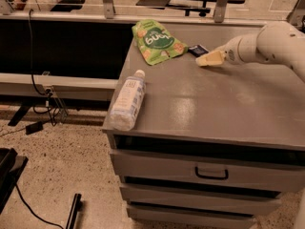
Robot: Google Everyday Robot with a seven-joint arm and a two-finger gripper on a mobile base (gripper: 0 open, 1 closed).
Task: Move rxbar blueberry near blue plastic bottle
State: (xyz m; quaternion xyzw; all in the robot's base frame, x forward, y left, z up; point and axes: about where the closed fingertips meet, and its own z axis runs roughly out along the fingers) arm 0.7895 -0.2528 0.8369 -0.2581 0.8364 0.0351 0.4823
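The rxbar blueberry (pixel 198 50), a small dark navy wrapper, lies flat near the back of the grey cabinet top (pixel 214 104), just right of a green pouch. My gripper (pixel 208 59) comes in from the right on a white arm and sits right beside the bar, its pale tip just in front of it and partly over its right end. The blue plastic bottle (pixel 127 100), clear with a white cap and a white-and-blue label, lies on its side at the front left edge of the top, far from the bar.
A green snack pouch (pixel 157 40) lies at the back left of the top. The cabinet has drawers (pixel 209 171) below. A railing (pixel 143 16) runs behind it. Cables (pixel 40 87) and a dark object lie on the speckled floor at left.
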